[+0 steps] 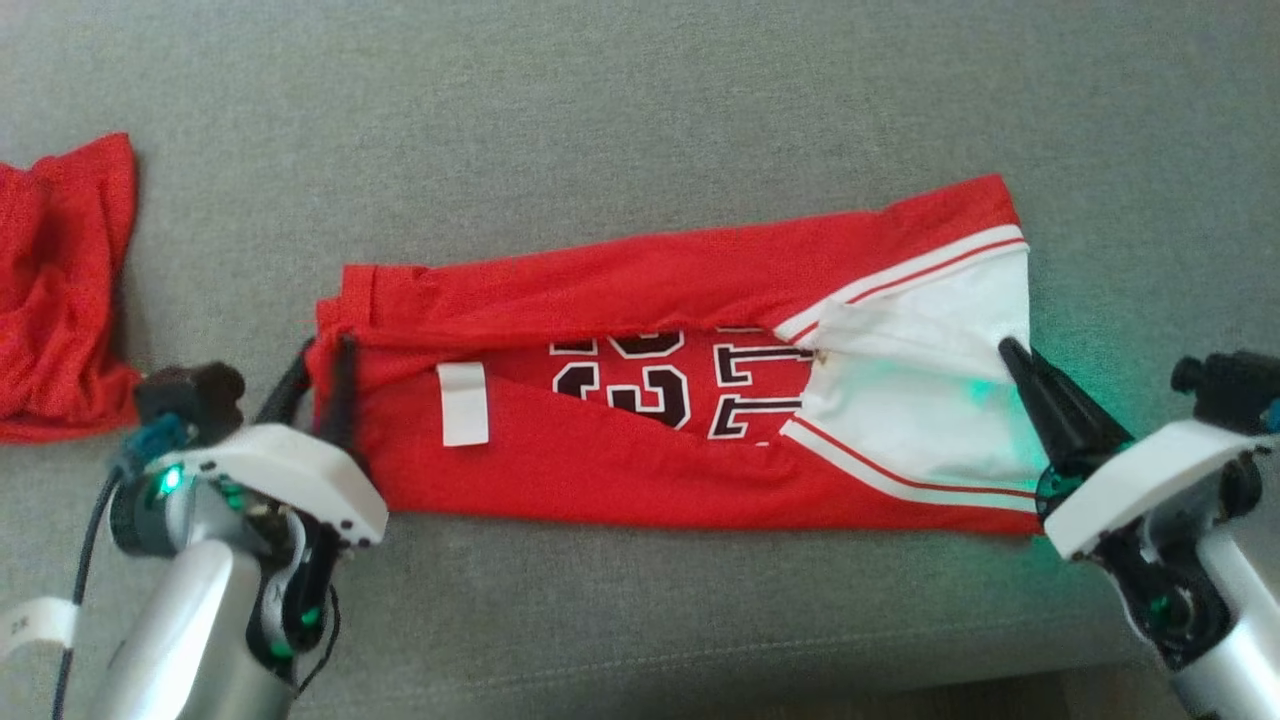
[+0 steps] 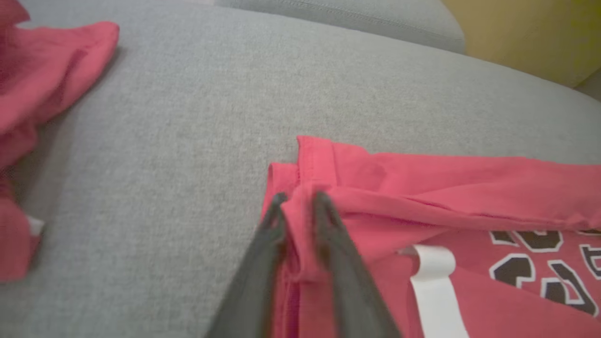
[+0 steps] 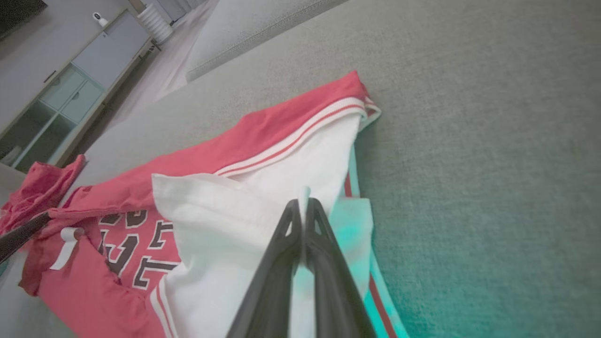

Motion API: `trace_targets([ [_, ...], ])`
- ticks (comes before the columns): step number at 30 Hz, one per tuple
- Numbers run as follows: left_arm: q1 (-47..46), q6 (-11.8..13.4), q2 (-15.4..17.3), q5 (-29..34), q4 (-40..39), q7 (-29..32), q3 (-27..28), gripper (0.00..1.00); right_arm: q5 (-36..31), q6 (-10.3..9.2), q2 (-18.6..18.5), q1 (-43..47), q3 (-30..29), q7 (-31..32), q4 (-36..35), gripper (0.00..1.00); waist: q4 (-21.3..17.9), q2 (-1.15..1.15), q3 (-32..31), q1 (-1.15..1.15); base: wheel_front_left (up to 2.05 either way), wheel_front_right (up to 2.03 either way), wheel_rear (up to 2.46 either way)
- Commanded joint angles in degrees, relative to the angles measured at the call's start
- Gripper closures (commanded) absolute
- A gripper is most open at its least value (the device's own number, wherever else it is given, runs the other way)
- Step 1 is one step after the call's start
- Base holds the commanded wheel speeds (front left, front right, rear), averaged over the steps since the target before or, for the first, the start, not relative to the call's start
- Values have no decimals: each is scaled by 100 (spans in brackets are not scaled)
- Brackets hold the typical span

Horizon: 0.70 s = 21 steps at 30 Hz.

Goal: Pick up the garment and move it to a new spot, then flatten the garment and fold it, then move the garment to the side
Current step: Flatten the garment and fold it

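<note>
The garment (image 1: pixel 640 470) lies folded into a long red band on the grey cushion, with black-and-white lettering and a white label showing in the middle and a white panel with stripe trim at its right end. My left gripper (image 1: pixel 326 345) is at the band's left end. In the left wrist view the left gripper (image 2: pixel 299 197) has its fingers parted, with a fold of the garment (image 2: pixel 422 188) lying between them. My right gripper (image 1: pixel 1005 345) is at the right end. In the right wrist view the right gripper (image 3: pixel 304 202) is shut on a sliver of the garment's (image 3: pixel 263 141) white panel.
A crumpled heap of red cloth (image 1: pixel 60 290) lies at the far left of the grey cushion (image 1: pixel 640 100), a hand's width from my left gripper. The cushion's front edge (image 1: pixel 700 670) runs just below both arms. A cabinet (image 3: pixel 70 94) stands across the room.
</note>
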Motion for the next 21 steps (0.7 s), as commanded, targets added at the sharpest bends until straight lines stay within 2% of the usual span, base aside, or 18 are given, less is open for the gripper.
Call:
trace_targets([
  [1, -82, 36, 146, 18, -170, -53, 226, 0, -58, 22, -61, 102, -20, -6, -165, 0, -2, 0, -25, 0, 0, 0, 0],
  [7, 332, 378, 114, 310, -232, -429, 164, 0, -879, 22, 350, 596, -623, -237, -418, 0, -26, 0, -173, 0, 0, 0, 0],
  [15, 666, 1085, 126, 1040, -909, -1144, 104, 0, -2267, 22, 1082, 1035, -1648, -394, -1434, 0, -50, 0, -393, 0, 0, 0, 0],
  [21, 765, 1285, 100, 1350, -1527, -1292, -43, 0, -2898, 22, 1376, 1141, -1768, -198, -2160, 0, -62, 0, -579, 0, 0, 0, 0],
])
